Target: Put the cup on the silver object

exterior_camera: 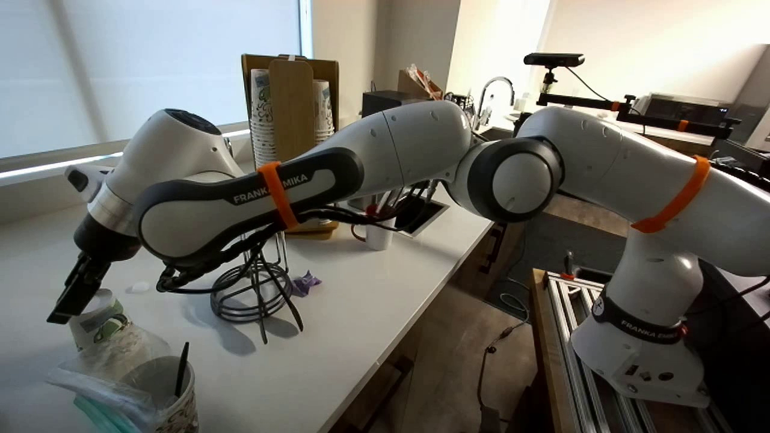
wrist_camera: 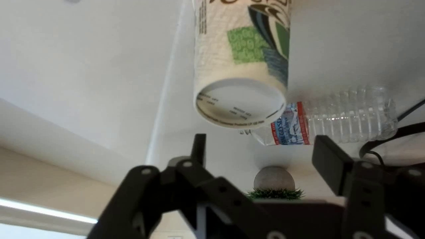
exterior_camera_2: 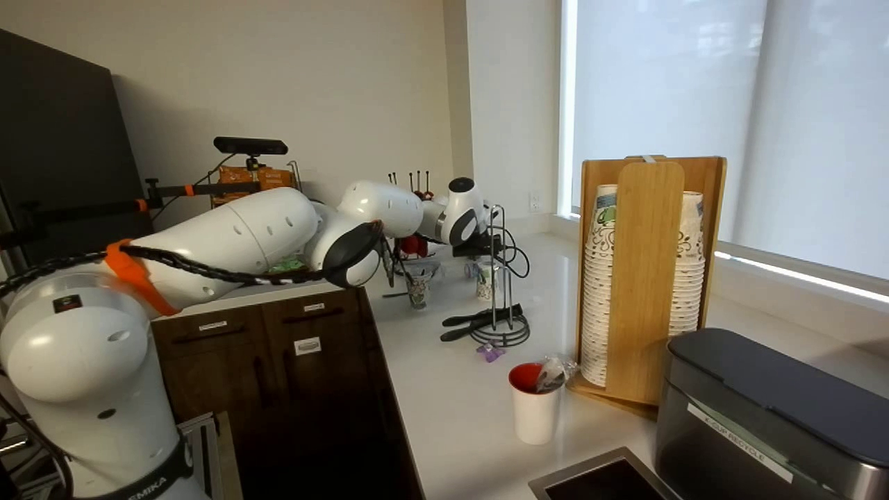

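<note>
The cup [exterior_camera: 96, 322] is a whitish paper cup with green and grey markings, standing rim-down on the counter in an exterior view. It also shows in an exterior view [exterior_camera_2: 485, 285] and large in the wrist view [wrist_camera: 239, 69], its closed base facing me. My gripper [exterior_camera: 67, 307] is above and beside the cup. In the wrist view my gripper [wrist_camera: 262, 147] is open with nothing between its fingers; the cup is beyond the fingertips. The silver object [exterior_camera_2: 501, 336] has upright rods on a round looped wire base [exterior_camera: 224, 310]; the arm partly hides its rods.
A plastic-wrapped cup [exterior_camera: 180, 415] with a black stick is close to the cup. Black-handled utensils [exterior_camera_2: 462, 326] lie on the wire base, a purple wrapper [exterior_camera: 305, 284] beside it. A white mug [exterior_camera_2: 536, 417], wooden cup holder [exterior_camera_2: 646, 278], bottle [wrist_camera: 345, 116] and potted plant [wrist_camera: 274, 179] are nearby.
</note>
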Robot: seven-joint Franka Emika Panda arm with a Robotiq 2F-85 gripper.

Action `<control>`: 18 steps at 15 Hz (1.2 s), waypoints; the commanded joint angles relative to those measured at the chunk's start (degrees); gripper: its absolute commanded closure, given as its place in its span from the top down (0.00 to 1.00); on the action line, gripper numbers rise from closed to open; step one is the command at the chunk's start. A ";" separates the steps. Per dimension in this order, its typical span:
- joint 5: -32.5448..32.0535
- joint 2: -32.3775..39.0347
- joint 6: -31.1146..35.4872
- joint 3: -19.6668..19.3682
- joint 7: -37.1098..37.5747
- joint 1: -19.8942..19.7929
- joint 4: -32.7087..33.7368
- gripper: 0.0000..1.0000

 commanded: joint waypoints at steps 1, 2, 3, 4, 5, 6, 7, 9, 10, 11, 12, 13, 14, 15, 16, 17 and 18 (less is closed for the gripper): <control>-0.29 0.60 -1.01 -1.43 2.47 0.75 0.45 1.00; -0.22 0.65 -1.14 -1.54 2.68 0.79 0.37 1.00; -0.20 0.70 -1.15 -1.62 2.77 0.81 0.34 0.96; -0.14 0.73 -1.16 -1.60 2.75 0.81 0.28 0.95; -0.14 0.74 -1.10 -1.60 2.86 0.85 0.21 0.91; -0.17 0.70 -1.21 -1.59 2.93 0.89 0.12 0.91; -0.24 0.64 -1.31 -1.66 3.09 0.99 0.00 0.85; -0.29 0.55 -1.47 -1.74 3.26 1.18 -0.19 0.79; -0.42 0.57 -1.53 -2.03 3.59 1.37 -0.22 0.66; -0.39 0.60 -1.77 -2.06 3.53 1.45 -0.20 0.61; -0.38 0.61 -1.94 -2.18 3.58 1.57 -0.21 0.54; -0.36 0.65 -2.03 -2.29 3.59 1.69 -0.19 0.46; -0.34 0.66 -2.09 -2.36 3.58 1.77 -0.19 0.37; -0.32 0.67 -2.17 -2.50 3.59 1.86 -0.17 0.30; -0.31 0.64 -2.17 -2.61 3.58 1.93 -0.12 0.21; -0.33 0.61 -2.12 -2.70 3.58 1.98 0.02 0.15; -0.34 0.60 -2.07 -2.76 3.59 2.00 0.10 0.08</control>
